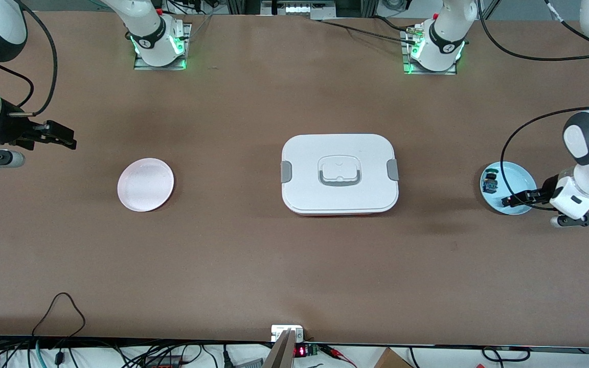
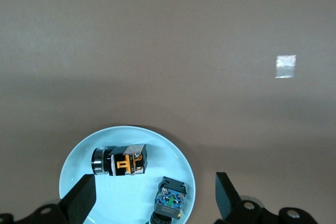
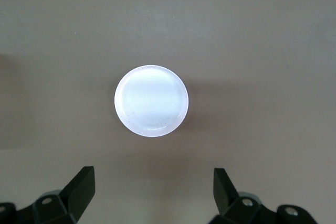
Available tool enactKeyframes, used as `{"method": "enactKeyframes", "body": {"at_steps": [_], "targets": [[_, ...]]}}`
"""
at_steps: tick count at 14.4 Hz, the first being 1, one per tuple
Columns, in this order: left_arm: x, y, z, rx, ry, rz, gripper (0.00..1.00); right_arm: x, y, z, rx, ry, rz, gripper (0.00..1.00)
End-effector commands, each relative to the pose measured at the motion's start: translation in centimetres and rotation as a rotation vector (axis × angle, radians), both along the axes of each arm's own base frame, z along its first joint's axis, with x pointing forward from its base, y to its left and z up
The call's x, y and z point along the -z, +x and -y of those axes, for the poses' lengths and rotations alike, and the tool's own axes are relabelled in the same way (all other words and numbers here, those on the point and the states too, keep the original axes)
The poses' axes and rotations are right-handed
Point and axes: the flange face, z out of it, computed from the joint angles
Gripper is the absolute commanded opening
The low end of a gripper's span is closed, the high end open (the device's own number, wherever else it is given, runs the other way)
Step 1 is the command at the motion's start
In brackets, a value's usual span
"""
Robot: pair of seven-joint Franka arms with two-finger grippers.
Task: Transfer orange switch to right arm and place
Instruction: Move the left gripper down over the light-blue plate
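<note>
Both sets of jaws stand wide open, nothing held. Left gripper (image 1: pixel 513 200) hangs low over the light blue plate (image 1: pixel 522 179), on the side of the plate nearer the front cam; in left wrist view its fingers (image 2: pixel 81 199) straddle the plate rim area but touch no part as far as I can tell. Right gripper (image 1: pixel 64 135) is up over bare table near the right arm's end, w/ the pink plate (image 1: pixel 145 184) under its wrist cam; right arm waits.

Progress: basically at start. Pick not yet done, no handover, no place. Left to do, by my read: left grasps switch, lifts, carries toward table mid, right takes it, sets it down, prob on pink plate.

Orange switch (image 2: pixel 122 160) lies on its side in blue plate, near that plate's middle. Black round body w/ silvery ring at one end, orange block + metal contacts at the other. Beside it, apart, a similar part w/ blue-green top (image 2: pixel 169 201), closer to plate rim.

White lidded box (image 1: pixel 339 174) sits at table centre, between the two plates, well apart from both.
</note>
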Motion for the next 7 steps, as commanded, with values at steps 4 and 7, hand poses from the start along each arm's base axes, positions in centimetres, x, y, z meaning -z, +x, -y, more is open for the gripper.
{"method": "enactKeyframes", "body": {"at_steps": [4,7], "targets": [[6.4,-2.0,-2.8,-0.016,0.023,0.065,1.0,-0.8,-0.5,0.0,-0.014,0.005,-0.001,1.0],[8.1,-2.4,-3.2,-0.025,0.016,0.045,1.0,-0.8,-0.5,-0.1,-0.015,0.005,-0.001,1.0]]}}
